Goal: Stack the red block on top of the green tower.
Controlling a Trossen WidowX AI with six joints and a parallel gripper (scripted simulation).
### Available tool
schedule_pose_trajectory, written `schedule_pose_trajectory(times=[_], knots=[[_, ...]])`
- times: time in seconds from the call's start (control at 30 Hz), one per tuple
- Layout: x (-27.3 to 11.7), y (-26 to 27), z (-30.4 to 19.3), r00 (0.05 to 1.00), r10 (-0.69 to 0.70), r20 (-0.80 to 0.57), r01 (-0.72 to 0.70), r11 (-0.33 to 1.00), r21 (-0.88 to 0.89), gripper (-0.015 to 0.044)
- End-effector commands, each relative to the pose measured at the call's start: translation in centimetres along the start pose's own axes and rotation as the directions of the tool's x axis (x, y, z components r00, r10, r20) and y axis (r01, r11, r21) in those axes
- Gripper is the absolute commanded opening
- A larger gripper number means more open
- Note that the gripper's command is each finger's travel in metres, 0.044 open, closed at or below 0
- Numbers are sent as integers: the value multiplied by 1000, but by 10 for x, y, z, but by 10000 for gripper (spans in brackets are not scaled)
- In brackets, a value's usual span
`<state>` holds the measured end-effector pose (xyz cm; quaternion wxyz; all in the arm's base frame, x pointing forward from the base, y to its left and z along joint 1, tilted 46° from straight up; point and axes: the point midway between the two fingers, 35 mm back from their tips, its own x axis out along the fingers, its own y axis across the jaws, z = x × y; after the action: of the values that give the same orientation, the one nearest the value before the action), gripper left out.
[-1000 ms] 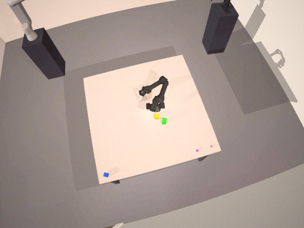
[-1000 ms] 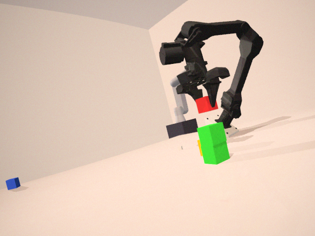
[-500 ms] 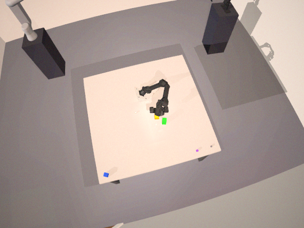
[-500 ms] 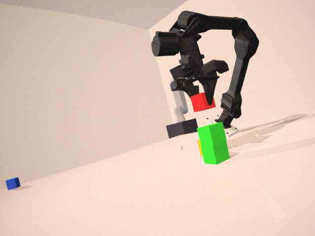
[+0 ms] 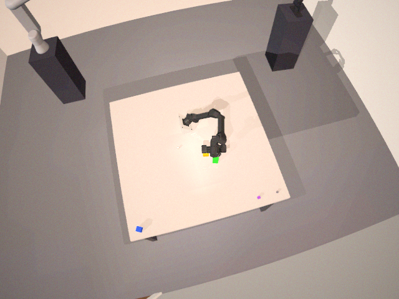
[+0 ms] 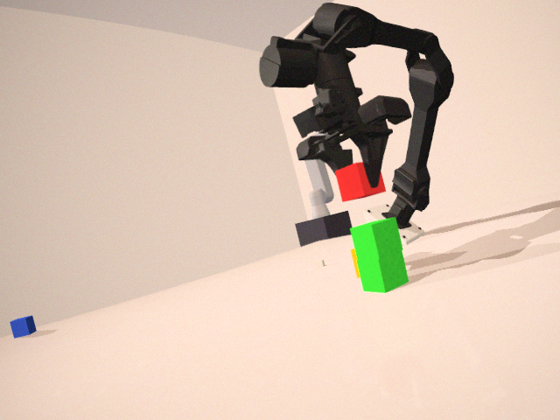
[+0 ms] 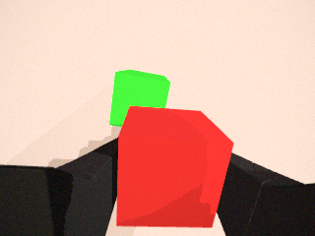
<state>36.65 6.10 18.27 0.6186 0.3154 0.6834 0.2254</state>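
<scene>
Top view, arm: the black arm [image 5: 219, 123] bends out from its base near the middle of the pale table [image 5: 180, 193] and ends right over the blocks.
Top view, gripper: the gripper [image 5: 215, 149] is seen from above, so the red block is hidden under it here.
Top view, green tower: the green tower [image 5: 215, 159] peeks out just past the gripper, on the side away from the base.
Top view, yellow block: a yellow block [image 5: 205, 155] sits right beside the tower, half tucked under the gripper.
Top view, strays: a blue block [image 5: 139, 228] is way off in one table corner, and a tiny purple block [image 5: 259, 197] is near another corner, both well apart from the action.
Exterior view, gripper: the gripper [image 6: 361, 178] points down and is clamped on the red block [image 6: 357, 181], one dark finger [image 6: 374, 157] lying across its right face.
Exterior view, red block: up in the air, clear of the table, higher than the tower top and a bit to its left, not touching it.
Exterior view, green tower: standing upright on the table, two blocks tall, with a sliver of yellow showing behind its left edge.
Exterior view, blue block: far left, on its own.
Wrist view, red block: fills the middle of the frame, squeezed between the two dark fingers, turned a little so a corner edge faces the camera.
Wrist view, green tower: its top shows just above the red block's upper edge, partly covered by it.
</scene>
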Motion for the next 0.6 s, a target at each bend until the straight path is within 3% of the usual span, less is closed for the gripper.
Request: schedule_pose_trajectory(times=[0.0, 0.57], knots=[[4, 10, 10, 1000, 8, -3, -7, 1000, 9, 0], [36, 17, 15, 999, -4, -32, 3, 1000, -22, 0]])
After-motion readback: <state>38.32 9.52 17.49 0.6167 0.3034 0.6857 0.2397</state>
